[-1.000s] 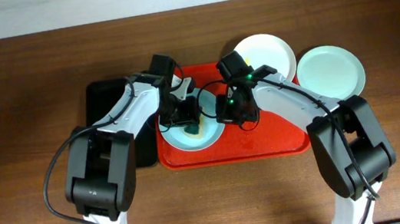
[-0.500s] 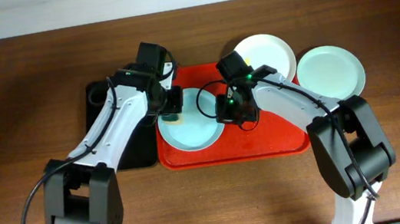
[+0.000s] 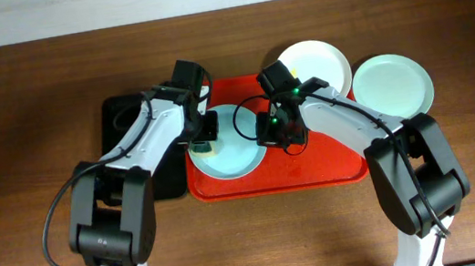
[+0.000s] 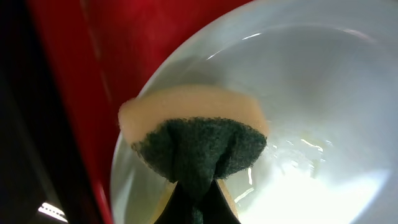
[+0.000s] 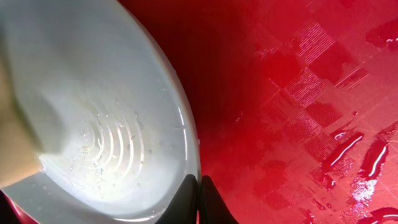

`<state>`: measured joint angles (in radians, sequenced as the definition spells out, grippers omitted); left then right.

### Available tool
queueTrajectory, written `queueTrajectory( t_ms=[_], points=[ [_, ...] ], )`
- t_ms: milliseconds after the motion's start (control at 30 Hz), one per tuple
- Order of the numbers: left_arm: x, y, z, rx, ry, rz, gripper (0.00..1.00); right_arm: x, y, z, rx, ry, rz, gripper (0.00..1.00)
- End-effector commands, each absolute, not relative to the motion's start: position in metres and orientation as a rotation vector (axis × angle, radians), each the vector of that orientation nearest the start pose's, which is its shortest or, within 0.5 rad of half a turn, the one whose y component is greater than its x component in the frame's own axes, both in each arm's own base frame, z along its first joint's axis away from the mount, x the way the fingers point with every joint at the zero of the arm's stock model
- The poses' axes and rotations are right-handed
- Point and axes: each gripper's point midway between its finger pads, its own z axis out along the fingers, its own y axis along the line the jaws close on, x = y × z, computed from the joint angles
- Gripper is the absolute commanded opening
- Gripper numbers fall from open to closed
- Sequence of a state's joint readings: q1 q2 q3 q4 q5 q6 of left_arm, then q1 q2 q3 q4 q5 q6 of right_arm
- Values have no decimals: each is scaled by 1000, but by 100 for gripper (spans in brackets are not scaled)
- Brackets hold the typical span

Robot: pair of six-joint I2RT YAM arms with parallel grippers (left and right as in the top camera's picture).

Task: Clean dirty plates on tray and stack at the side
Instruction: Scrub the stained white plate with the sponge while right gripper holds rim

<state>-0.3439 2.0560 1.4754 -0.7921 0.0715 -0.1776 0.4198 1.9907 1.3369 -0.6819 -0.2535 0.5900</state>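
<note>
A light blue plate [image 3: 233, 152] lies wet on the left half of the red tray [image 3: 315, 164]. My left gripper [image 3: 204, 140] is shut on a yellow sponge with a dark green scouring pad [image 4: 193, 121], pressed onto the plate's [image 4: 311, 93] left rim. My right gripper [image 3: 267, 131] is shut on the plate's right rim [image 5: 186, 143], its fingertips [image 5: 200, 196] pinched together there. A white plate [image 3: 316, 63] sits at the tray's back right corner. Right of it, a mint green plate [image 3: 392, 85] rests on the table.
A black tray [image 3: 121, 121] lies left of the red tray, under my left arm. The red tray's [image 5: 298, 112] right half is wet, with streaks of water. Brown wooden table [image 3: 17, 134] surrounds everything.
My left gripper carried the sponge from the plate's middle out to its left rim. The right gripper and the plates have not moved.
</note>
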Motion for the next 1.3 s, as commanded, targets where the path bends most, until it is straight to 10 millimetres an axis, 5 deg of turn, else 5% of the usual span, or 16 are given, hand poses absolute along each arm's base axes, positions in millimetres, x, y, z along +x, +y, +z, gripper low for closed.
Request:
queueTrajectory(
  t_ms=[0, 167, 600, 767, 933, 1067, 1267],
  points=[
    [398, -155, -1, 220, 2995, -183, 0, 358, 210, 14, 192, 3022, 502, 4],
    [387, -172, -13, 216, 3046, -296, 0, 358, 210, 14, 192, 3022, 503, 4],
    [353, -241, -2, 381, 3054, -659, 0, 358, 210, 14, 192, 3023, 503, 4],
    [346, -254, 6, 394, 3049, -799, 0, 358, 210, 14, 192, 3023, 503, 4],
    [364, -247, 30, 365, 2976, -804, 0, 358, 210, 14, 192, 3023, 502, 4],
    [396, -213, 67, 289, 2862, -635, 0, 358, 210, 14, 192, 3023, 502, 4],
    [409, -172, 64, 216, 2851, -312, 0, 358, 210, 14, 192, 3023, 502, 4]
  ],
)
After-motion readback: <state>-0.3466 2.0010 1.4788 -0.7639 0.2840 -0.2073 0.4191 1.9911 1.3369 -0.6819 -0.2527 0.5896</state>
